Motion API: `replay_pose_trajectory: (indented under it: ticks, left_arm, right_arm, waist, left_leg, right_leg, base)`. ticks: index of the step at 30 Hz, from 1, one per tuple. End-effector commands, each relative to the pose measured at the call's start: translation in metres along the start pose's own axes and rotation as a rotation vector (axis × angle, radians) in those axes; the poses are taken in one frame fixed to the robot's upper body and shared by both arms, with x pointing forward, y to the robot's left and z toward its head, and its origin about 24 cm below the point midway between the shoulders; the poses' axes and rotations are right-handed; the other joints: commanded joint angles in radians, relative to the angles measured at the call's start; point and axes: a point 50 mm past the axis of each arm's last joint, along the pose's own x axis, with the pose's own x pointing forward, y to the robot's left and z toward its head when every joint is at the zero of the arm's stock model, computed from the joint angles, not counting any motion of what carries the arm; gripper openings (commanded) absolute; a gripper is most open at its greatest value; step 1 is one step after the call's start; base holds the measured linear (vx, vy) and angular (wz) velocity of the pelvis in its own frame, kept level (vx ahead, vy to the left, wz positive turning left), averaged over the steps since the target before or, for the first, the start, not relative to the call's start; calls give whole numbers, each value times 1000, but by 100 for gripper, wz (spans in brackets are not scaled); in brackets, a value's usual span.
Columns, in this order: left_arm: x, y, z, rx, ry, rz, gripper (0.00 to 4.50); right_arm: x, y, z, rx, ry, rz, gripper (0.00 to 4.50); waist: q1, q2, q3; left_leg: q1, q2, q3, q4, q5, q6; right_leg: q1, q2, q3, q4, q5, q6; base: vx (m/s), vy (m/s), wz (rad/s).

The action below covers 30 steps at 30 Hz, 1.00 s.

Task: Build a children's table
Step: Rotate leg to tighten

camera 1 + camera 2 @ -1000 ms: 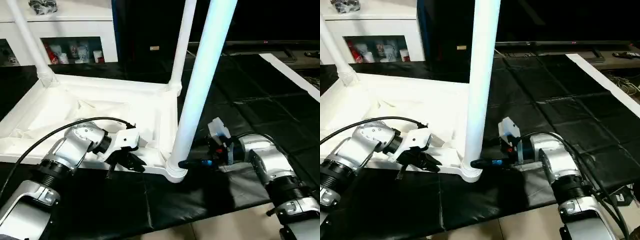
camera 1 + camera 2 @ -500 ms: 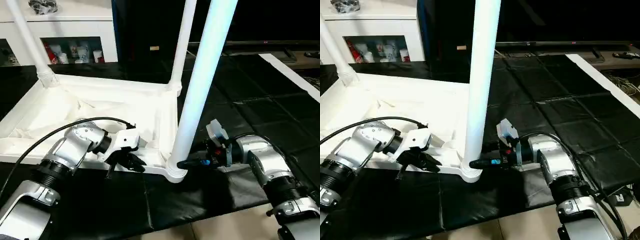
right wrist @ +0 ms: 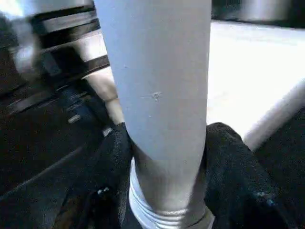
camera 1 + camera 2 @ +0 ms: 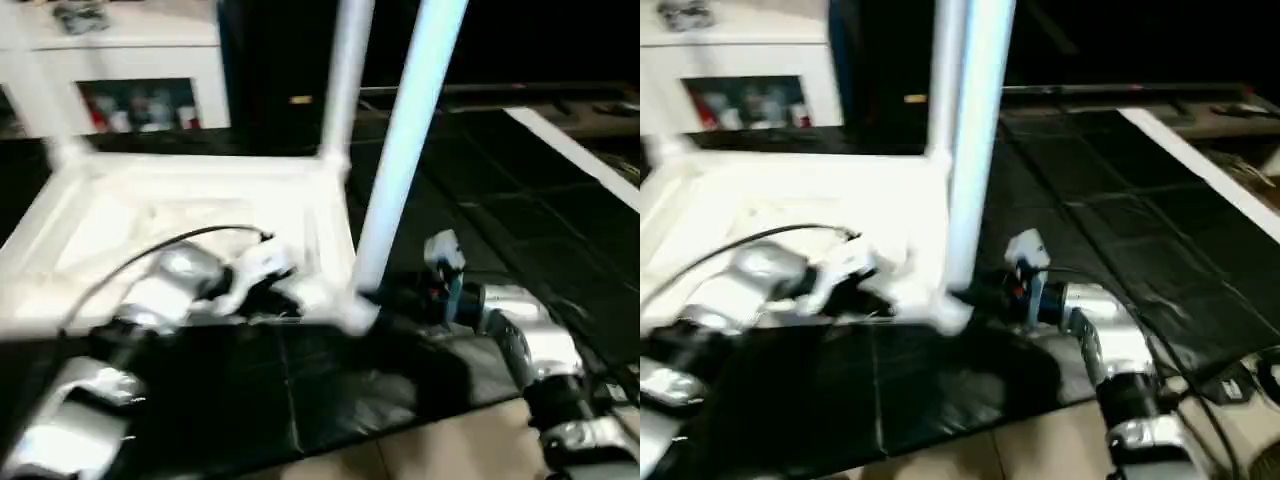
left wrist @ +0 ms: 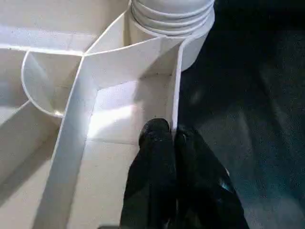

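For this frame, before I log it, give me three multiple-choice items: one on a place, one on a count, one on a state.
1. Where is the left gripper?
A. on the cabinet
B. at the table top's edge wall near the corner socket
C. on the floor mat

2. How many legs stand upright in the table top?
A. one
B. three
C. five

3. How does the right gripper stand?
A. fingers either side of the near leg, just above its ribbed base
B. shut on a cable
C. open, clear of everything

Key: B, its shut fingers straddle the thin wall; B, three legs rise in the head views; A, the wrist view shows a finger on each side.
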Motion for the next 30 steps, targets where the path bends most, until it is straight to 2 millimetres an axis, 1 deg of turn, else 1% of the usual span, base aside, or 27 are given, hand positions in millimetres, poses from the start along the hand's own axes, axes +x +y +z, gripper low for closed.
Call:
replay_pose_trajectory:
  ticks: [1, 2, 3, 4, 5, 6, 7, 8, 9, 10, 11, 12, 13, 14, 16, 17, 18, 19, 21, 22, 23, 24, 25, 26, 27, 28, 30]
  left_arm:
    - [11, 3, 28, -22, -109, 94, 0]
    - [20, 4, 39, -73, -154, 147, 0]
    - [24, 4, 45, -101, -176, 180, 0]
    - [27, 5, 49, -114, -189, 199, 0]
    - [30, 5, 53, -125, -200, 219, 0]
    - [32, 4, 56, -135, -210, 229, 0]
    - [35, 3, 59, -141, -216, 233, 0]
    - [36, 2, 62, -147, -220, 235, 0]
    - [37, 1, 63, -146, -218, 235, 0]
    - [38, 0, 63, -135, -205, 236, 0]
    - [38, 0, 62, -121, -190, 234, 0]
    - [38, 0, 62, -121, -190, 234, 0]
    - [37, 0, 61, -115, -182, 233, 0]
    - [36, 0, 59, -105, -174, 231, 0]
    - [32, 1, 54, -83, -158, 229, 0]
    - [29, 3, 49, -74, -142, 225, 0]
    - [27, 3, 48, -74, -135, 227, 0]
    - [26, 4, 45, -52, -129, 220, 0]
    - [23, 4, 42, -26, -120, 210, 0]
    - [18, 4, 36, -12, -106, 187, 0]
    - [14, 4, 32, -18, -94, 173, 0]
    - [12, 4, 30, -10, -92, 165, 0]
    - [9, 4, 28, 5, -89, 151, 0]
    - [9, 4, 28, 5, -89, 151, 0]
    - [6, 4, 24, 11, -82, 128, 0]
    - [3, 3, 21, 34, -76, 101, 0]
    - [-3, 1, 15, 58, -63, 42, 0]
  right_arm:
    - [27, 20, -17, 45, 53, 20, 191]
    - [40, 23, -16, 84, 25, -64, 191]
    - [48, 23, -15, 114, 13, -120, 191]
    - [52, 21, -13, 129, 9, -166, 191]
    - [57, 21, -11, 137, -4, -198, 191]
    - [61, 22, -8, 162, -26, -203, 191]
    - [65, 22, -6, 174, -28, -225, 191]
    - [67, 21, -5, 181, -29, -246, 191]
    - [69, 19, -2, 178, -41, -261, 191]
    - [70, 17, 0, 191, -55, -289, 226]
    - [70, 17, 0, 197, -60, -303, 226]
    - [70, 17, 0, 197, -60, -303, 247]
    - [70, 17, 1, 186, -57, -299, 247]
    - [69, 17, 0, 172, -48, -290, 265]
    - [65, 17, -1, 136, -38, -274, 271]
    - [60, 16, 0, 100, -40, -259, 279]
    - [58, 15, 0, 84, -40, -257, 293]
    - [55, 14, 1, 47, -35, -251, 303]
    - [50, 13, 2, 18, -31, -228, 315]
    - [43, 10, 4, 4, -27, -191, 338]
    - [38, 8, 5, -6, -28, -170, 338]
    - [35, 8, 6, -18, -25, -154, 348]
    - [30, 7, 7, -41, -18, -130, 355]
    - [30, 7, 7, -41, -18, -130, 360]
    - [25, 6, 9, -49, -19, -84, 370]
    - [19, 5, 12, -67, -17, -47, 391]
    - [8, 2, 16, -64, 6, 23, 391]
  waist:
    - [-1, 4, -64]
    - [-1, 4, -66]
    - [-4, 7, -67]
    - [-6, 7, -68]
    - [-7, 8, -70]
    - [-7, 14, -71]
    - [-8, 11, -73]
    - [-8, 11, -74]
    - [-9, 11, -75]
    - [-9, 9, -78]
    - [-10, 11, -77]
    - [-11, 11, -75]
    - [-10, 11, -75]
    - [-10, 11, -74]
    - [-12, 12, -71]
    - [-11, 15, -70]
    - [-13, 13, -70]
    - [-14, 11, -70]
    - [-15, 13, -69]
    - [-16, 11, -70]
    - [-14, 14, -70]
    - [-15, 12, -70]
    - [-16, 13, -70]
    - [-16, 13, -70]
    - [-17, 13, -68]
    - [-16, 9, -69]
    - [-17, 12, -69]
  left_leg:
    - [-1, 20, -7, -71, -199, 10]
    - [0, 19, -5, -70, -195, 12]
    - [-1, 20, -6, -70, -183, 11]
    - [0, 19, -5, -70, -176, 9]
    - [-1, 18, -5, -69, -168, 12]
    - [-1, 20, -7, -70, -164, 13]
    - [-4, 20, -5, -68, -151, 23]
    - [-4, 20, -4, -68, -145, 26]
    - [-5, 19, -5, -67, -132, 34]
    - [-5, 19, -3, -65, -109, 43]
    - [-6, 19, -3, -65, -101, 49]
    - [-7, 19, -2, -65, -97, 57]
    - [-5, 19, -2, -66, -104, 61]
    - [-5, 19, -1, -66, -111, 62]
    - [-3, 21, -2, -69, -142, 55]
    - [-1, 21, -2, -70, -151, 53]
    - [-3, 21, -2, -71, -161, 50]
    - [-3, 21, -3, -71, -157, 46]
    - [-5, 22, -4, -71, -159, 44]
    - [-3, 21, -2, -70, -164, 48]
    - [-3, 22, -5, -71, -164, 48]
    - [-4, 23, -3, -69, -157, 55]
    - [-5, 23, -3, -69, -153, 60]
    - [-5, 22, -2, -69, -154, 61]
    - [-5, 23, -2, -69, -160, 59]
    - [-5, 22, -3, -69, -163, 58]
    - [-5, 25, -4, -69, -166, 67]
  right_leg:
    - [48, -73, 50, -97, -420, -120]
    - [48, -72, 51, -98, -412, -121]
    - [48, -72, 52, -94, -381, -134]
    - [47, -70, 51, -92, -361, -143]
    - [49, -68, 51, -89, -329, -149]
    - [51, -70, 53, -85, -301, -158]
    - [54, -68, 53, -81, -244, -172]
    - [54, -67, 54, -78, -219, -180]
    - [57, -68, 53, -75, -189, -190]
    - [58, -67, 55, -69, -140, -204]
    - [58, -66, 55, -67, -119, -210]
    - [59, -66, 55, -66, -100, -216]
    - [60, -67, 55, -68, -105, -218]
    - [60, -68, 55, -69, -114, -217]
    - [59, -68, 55, -76, -167, -207]
    - [58, -69, 55, -78, -179, -204]
    - [60, -68, 55, -79, -195, -195]
    - [59, -68, 56, -78, -191, -194]
    - [60, -70, 56, -77, -191, -195]
    - [60, -68, 56, -79, -192, -194]
    - [60, -69, 56, -77, -190, -194]
    - [61, -68, 57, -74, -169, -201]
    - [62, -68, 57, -74, -163, -205]
    - [60, -68, 57, -74, -162, -206]
    - [59, -70, 57, -76, -177, -207]
    - [62, -70, 56, -77, -187, -205]
    - [62, -68, 57, -75, -189, -206]
  base:
    - [0, 0, 0]
    - [0, 0, 0]
    - [0, 0, 0]
    - [0, 0, 0]
    - [0, 0, 0]
    - [0, 0, 0]
    - [0, 0, 0]
    - [0, 0, 0]
    - [0, 0, 0]
    - [0, 0, 0]
    - [0, 0, 0]
    - [0, 0, 0]
    - [0, 0, 0]
    - [0, 0, 0]
    - [0, 0, 0]
    - [0, 0, 0]
    - [0, 0, 0]
    - [0, 0, 0]
    - [0, 0, 0]
    - [0, 0, 0]
    - [0, 0, 0]
    - [0, 0, 0]
    - [0, 0, 0]
    - [0, 0, 0]
    - [0, 0, 0]
    - [0, 0, 0]
    - [0, 0, 0]
